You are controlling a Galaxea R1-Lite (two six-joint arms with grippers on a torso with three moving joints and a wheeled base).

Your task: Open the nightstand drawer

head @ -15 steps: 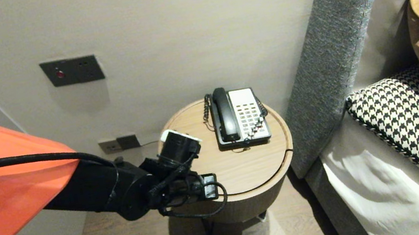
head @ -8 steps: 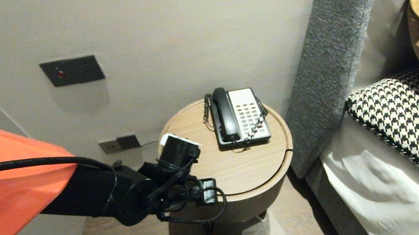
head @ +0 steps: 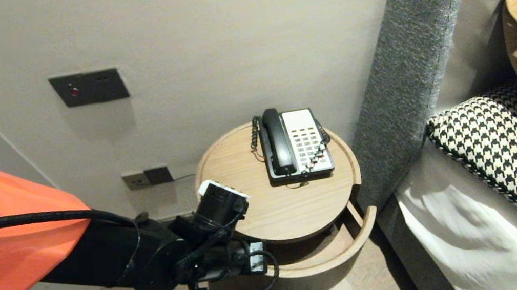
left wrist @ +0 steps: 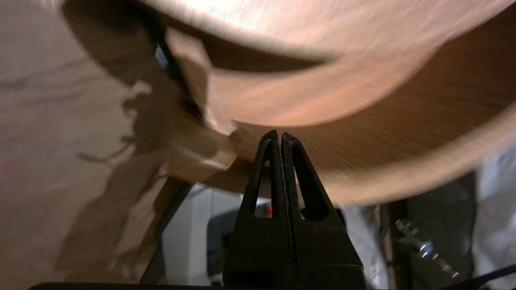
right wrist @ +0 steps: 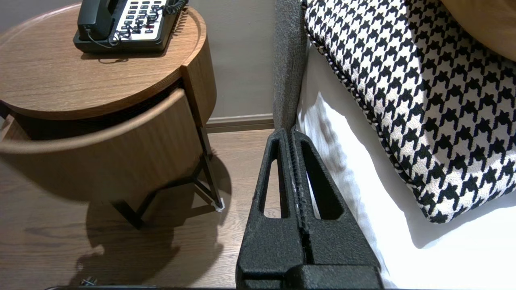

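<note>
From where I stand, the curved wooden drawer point(head: 338, 256) of the round wooden bedside table point(head: 268, 208) stands part-way out from under the tabletop, toward the robot, with a dark gap showing behind its front. The left gripper point(left wrist: 280, 135) sits low at the drawer's left end, its two black fingers pressed flat together with nothing between them. The tips seem tucked just behind the drawer's rim, though I cannot tell for sure that they touch it.

With a hook like that rather than a clamp, I'd judge the pull wants to be slow and level, straight along the drawer's own travel — any lift or sideways drift and the fingers could slip over the rim. A jerk could also rock the table and shake the black-and-white desk telephone point(head: 295, 144) standing on top, toward the wall side.

The right gripper point(right wrist: 291, 133), likewise closed and empty, hangs parked over the wood-grain floor point(right wrist: 121, 249) beside the bed's black-and-white houndstooth cushion point(right wrist: 423, 100), well apart from the work.
</note>
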